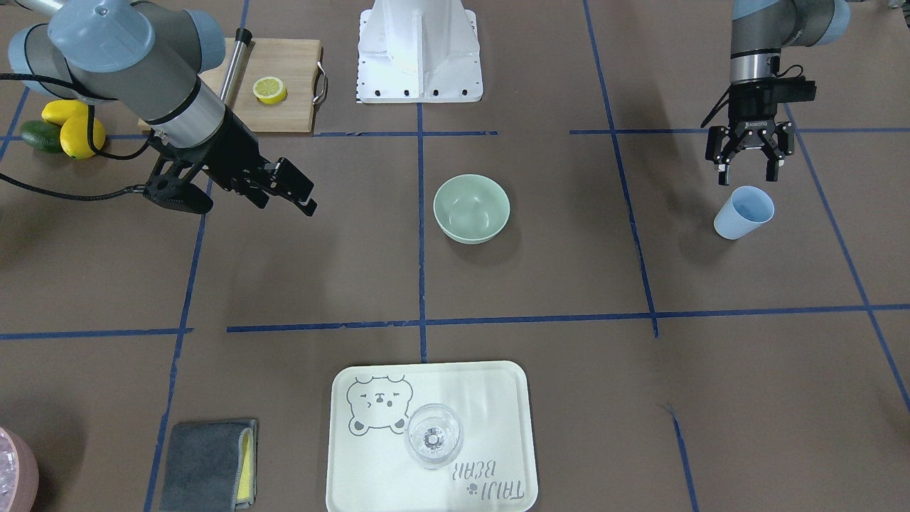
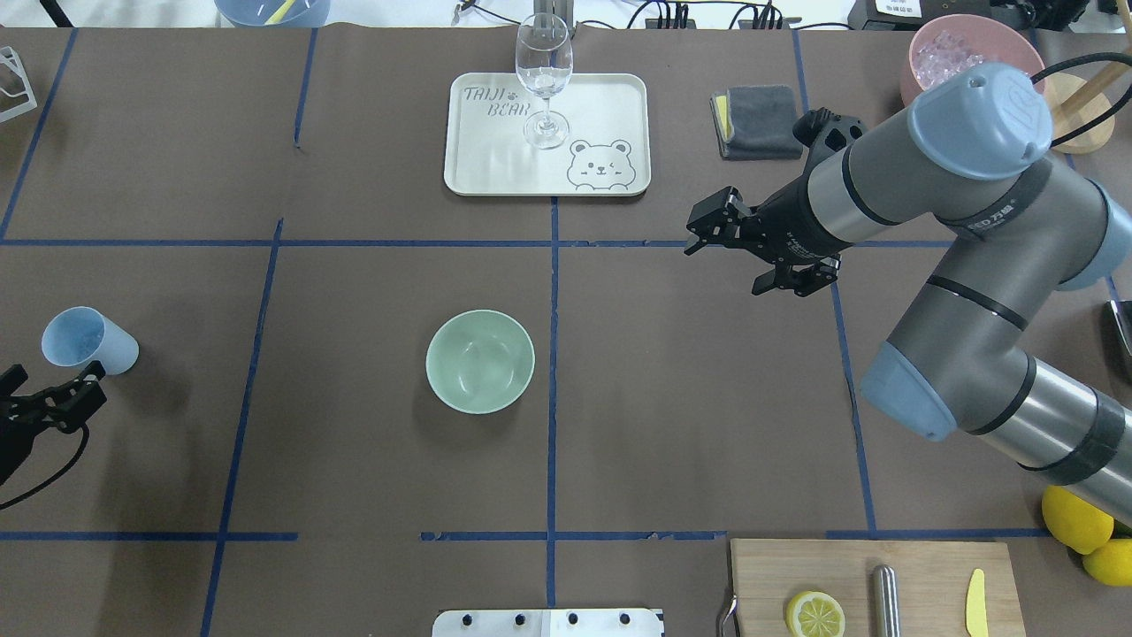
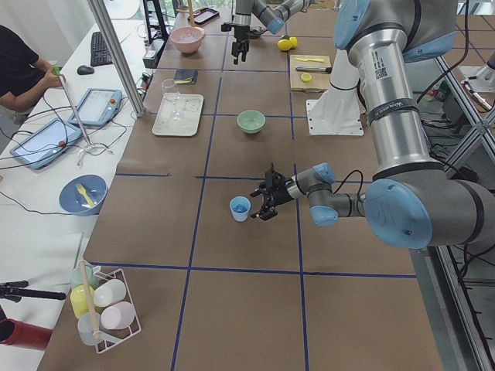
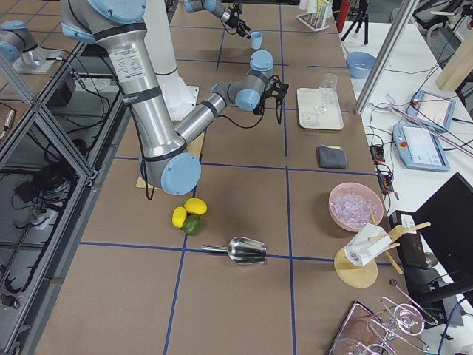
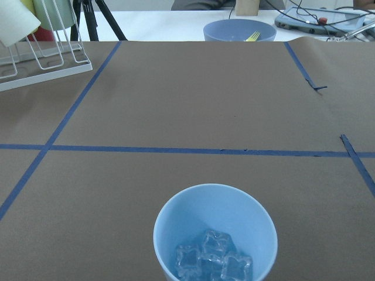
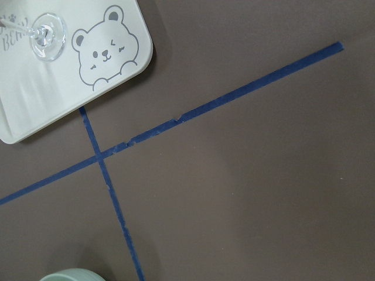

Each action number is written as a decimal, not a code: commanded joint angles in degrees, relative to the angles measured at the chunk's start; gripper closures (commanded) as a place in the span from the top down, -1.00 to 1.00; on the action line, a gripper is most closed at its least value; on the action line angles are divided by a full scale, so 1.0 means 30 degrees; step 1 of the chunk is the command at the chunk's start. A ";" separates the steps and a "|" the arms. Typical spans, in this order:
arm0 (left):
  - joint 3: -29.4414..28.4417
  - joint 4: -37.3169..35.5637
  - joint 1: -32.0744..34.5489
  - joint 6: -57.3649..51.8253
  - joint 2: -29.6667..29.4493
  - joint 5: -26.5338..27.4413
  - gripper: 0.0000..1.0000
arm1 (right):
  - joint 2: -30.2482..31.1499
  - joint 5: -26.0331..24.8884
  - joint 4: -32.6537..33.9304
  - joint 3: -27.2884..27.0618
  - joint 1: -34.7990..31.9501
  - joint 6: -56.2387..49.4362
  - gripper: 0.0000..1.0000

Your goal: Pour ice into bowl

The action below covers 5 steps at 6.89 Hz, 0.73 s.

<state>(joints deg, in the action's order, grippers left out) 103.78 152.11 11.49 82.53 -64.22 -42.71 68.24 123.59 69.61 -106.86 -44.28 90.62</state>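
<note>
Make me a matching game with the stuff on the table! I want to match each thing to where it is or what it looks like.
Things:
1. blue cup
2. bowl
3. wine glass
4. lemon half

Clues:
A. stands on the tray
B. pale green, nothing inside
C. lies on the cutting board
D. has ice inside

Pairs: 1-D, 2-B, 3-A, 4-C.
</note>
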 commanded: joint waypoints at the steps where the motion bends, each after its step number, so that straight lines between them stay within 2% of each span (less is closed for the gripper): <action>1: -0.1098 -0.0020 -0.0693 0.0088 -0.0591 0.2154 1.00 | 0.0134 0.0053 0.0000 -0.0033 -0.0005 0.0000 1.00; 5: -0.3826 0.0156 -0.0813 0.0814 -0.2905 0.4389 1.00 | 0.0163 0.0024 0.0000 -0.0208 -0.0005 0.0000 1.00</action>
<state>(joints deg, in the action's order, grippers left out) 94.24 152.40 9.10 83.57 -71.40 -31.04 68.72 123.73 69.61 -107.21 -44.30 90.61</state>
